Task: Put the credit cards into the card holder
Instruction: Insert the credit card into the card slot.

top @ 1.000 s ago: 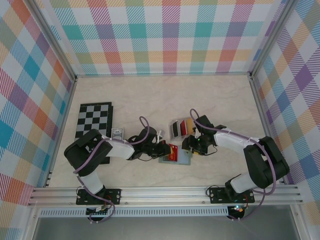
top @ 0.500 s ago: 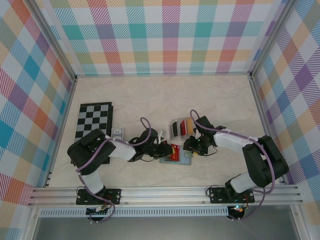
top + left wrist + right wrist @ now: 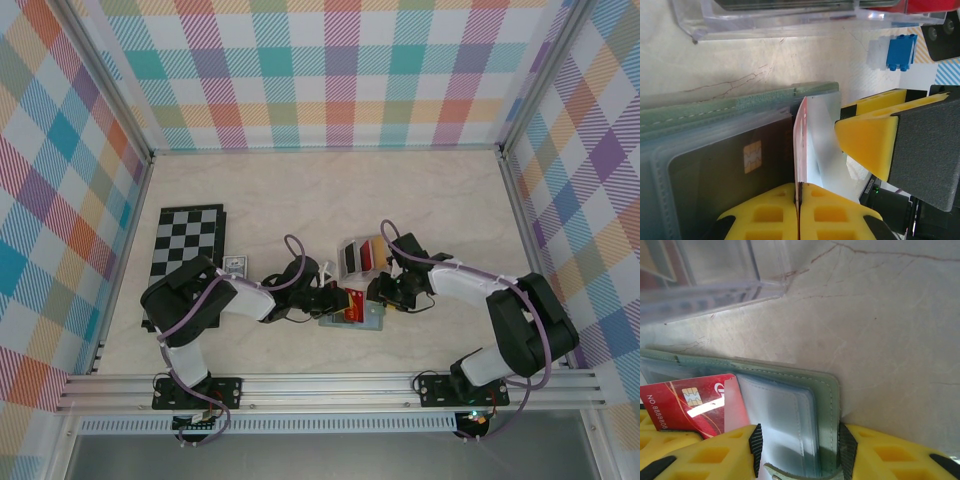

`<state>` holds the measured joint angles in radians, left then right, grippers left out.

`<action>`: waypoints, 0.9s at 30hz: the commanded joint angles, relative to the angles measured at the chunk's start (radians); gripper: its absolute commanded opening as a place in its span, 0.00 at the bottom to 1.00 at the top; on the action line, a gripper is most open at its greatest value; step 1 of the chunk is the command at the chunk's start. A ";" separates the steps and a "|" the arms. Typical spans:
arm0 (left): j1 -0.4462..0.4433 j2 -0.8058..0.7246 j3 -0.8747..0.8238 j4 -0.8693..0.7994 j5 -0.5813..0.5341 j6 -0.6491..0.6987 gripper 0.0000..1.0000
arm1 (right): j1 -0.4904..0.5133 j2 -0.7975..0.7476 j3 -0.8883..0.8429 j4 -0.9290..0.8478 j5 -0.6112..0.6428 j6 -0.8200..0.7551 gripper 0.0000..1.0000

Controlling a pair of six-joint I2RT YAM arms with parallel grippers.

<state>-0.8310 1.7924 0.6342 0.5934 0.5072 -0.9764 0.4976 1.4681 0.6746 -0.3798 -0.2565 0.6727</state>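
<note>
Red card [image 3: 690, 407] perhaps inside card holder [image 3: 826, 400]

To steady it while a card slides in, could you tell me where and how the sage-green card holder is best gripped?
Pinch the card holder at its stitched end, cover and sleeves together, low from the right: it lies flat, and the red credit card enters from the left.

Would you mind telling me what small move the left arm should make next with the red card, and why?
Probably ease the red card a little deeper into the card holder. The left fingers pinch it on edge, its leading end appears just tucked under a clear sleeve with most of it outside, and the right fingers are part open around the holder's edge.
</note>
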 commanded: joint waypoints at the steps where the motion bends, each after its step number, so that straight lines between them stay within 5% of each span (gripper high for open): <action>1: -0.031 -0.011 -0.003 -0.160 0.003 0.017 0.07 | 0.009 -0.005 -0.033 -0.024 0.008 0.013 0.47; 6: -0.032 -0.042 0.019 -0.283 -0.073 -0.020 0.06 | 0.009 -0.006 -0.036 -0.030 0.017 0.014 0.47; 19: -0.034 0.015 0.074 -0.206 -0.034 -0.069 0.08 | 0.010 0.000 -0.047 -0.005 0.002 0.022 0.47; 27: -0.037 0.007 0.105 -0.292 -0.042 -0.014 0.19 | 0.010 -0.022 -0.052 -0.018 0.026 0.030 0.47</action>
<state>-0.8501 1.8042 0.7380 0.4210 0.5030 -1.0218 0.4984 1.4490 0.6533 -0.3550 -0.2516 0.6868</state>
